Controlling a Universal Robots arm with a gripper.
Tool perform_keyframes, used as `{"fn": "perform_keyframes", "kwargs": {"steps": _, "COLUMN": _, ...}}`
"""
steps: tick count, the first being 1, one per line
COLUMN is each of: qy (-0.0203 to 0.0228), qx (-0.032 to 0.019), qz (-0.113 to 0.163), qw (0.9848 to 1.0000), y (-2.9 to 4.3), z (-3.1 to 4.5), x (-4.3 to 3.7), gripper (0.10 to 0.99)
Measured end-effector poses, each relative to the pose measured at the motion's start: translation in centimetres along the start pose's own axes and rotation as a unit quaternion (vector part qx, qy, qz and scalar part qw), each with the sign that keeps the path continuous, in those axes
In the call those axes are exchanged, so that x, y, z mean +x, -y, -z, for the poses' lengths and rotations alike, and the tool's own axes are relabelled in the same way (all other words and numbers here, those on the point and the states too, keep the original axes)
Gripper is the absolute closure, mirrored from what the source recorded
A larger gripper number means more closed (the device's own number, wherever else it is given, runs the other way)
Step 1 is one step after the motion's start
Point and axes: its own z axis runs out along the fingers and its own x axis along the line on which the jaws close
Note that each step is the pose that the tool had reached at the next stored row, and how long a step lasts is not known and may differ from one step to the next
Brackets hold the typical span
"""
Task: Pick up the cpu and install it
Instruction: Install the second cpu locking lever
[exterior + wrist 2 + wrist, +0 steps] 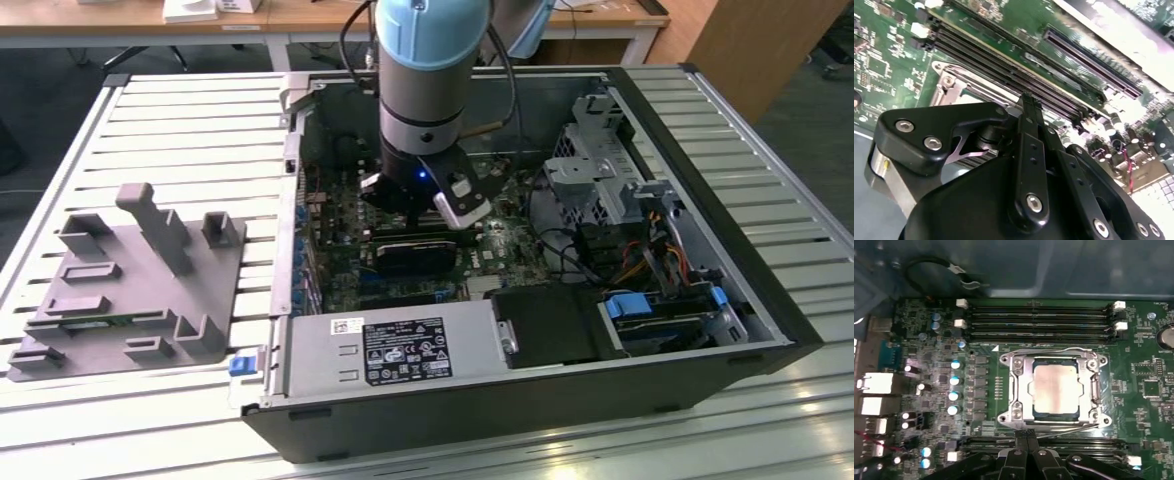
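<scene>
In the first wrist view my gripper sits at the bottom centre of the frame, its two fingertips pressed together with nothing between them. Just beyond the tips lies the cpu, its silver top flat inside the metal socket frame in the middle of the frame, so it is already seated in the socket on the green motherboard. Past the socket, a row of dark memory slots runs across the upper part of the frame.

In the second wrist view the black gripper takes up the lower half, fingertips closed, with the socket frame left of centre behind it.

In the exterior view the arm reaches down from the top centre into the open computer case; the gripper hangs over the motherboard. At the left of the frame a grey plastic fixture stands on the slatted counter, well apart from the case.
</scene>
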Motion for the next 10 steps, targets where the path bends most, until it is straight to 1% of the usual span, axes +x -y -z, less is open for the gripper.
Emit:
{"fn": "perform_keyframes", "kwargs": {"steps": 3, "qy": 0.0004, "qx": -0.0047, "qz": 0.0, "qw": 1.0, "y": 0.33, "z": 0.03, "x": 0.45, "gripper": 0.98}}
{"fn": "perform_keyframes", "kwargs": {"steps": 4, "qy": 0.0005, "qx": -0.007, "qz": 0.0, "qw": 1.0, "y": 0.4, "z": 0.0, "x": 0.52, "gripper": 0.98}}
{"fn": "perform_keyframes", "kwargs": {"steps": 6, "qy": 0.0005, "qx": -0.0132, "qz": 0.0, "qw": 0.9999, "y": 0.46, "z": -0.12, "x": 0.58, "gripper": 0.98}}
{"fn": "perform_keyframes", "kwargs": {"steps": 9, "qy": 0.001, "qx": -0.0252, "qz": 0.0, "qw": 0.9997, "y": 0.56, "z": -0.26, "x": 0.83, "gripper": 0.98}}
{"fn": "perform_keyframes", "kwargs": {"steps": 10, "qy": 0.001, "qx": -0.0267, "qz": 0.0, "qw": 0.9996, "y": 0.61, "z": -0.35, "x": 0.9, "gripper": 0.98}}
